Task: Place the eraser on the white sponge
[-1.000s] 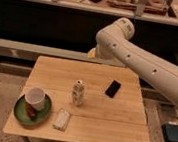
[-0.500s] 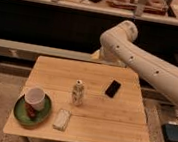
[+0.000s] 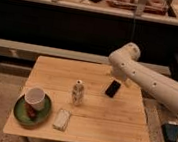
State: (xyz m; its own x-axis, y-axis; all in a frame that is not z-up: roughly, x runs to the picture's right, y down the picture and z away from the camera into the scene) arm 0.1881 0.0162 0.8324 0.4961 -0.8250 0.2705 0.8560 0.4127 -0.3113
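Note:
The eraser (image 3: pixel 112 88) is a flat black block lying on the right half of the wooden table (image 3: pixel 119 126). The white sponge (image 3: pixel 62 119) is a pale mottled pad lying near the table's front edge, left of centre, beside the green plate. My white arm (image 3: pixel 151 83) reaches in from the right. The gripper (image 3: pixel 126 82) shows only as a small pale part under the arm's end, just above and to the right of the eraser. It holds nothing that I can see.
A small clear bottle (image 3: pixel 78 93) stands mid-table between the eraser and the sponge. A green plate (image 3: pixel 21 114) at the front left holds a white cup (image 3: pixel 35 97) and a small red item. A dark shelf unit stands behind the table. A blue box (image 3: pixel 171 132) sits on the floor at the right.
The arm's end has moved to the right and down, from over the table's back edge toward the eraser. The objects on the table have not moved.

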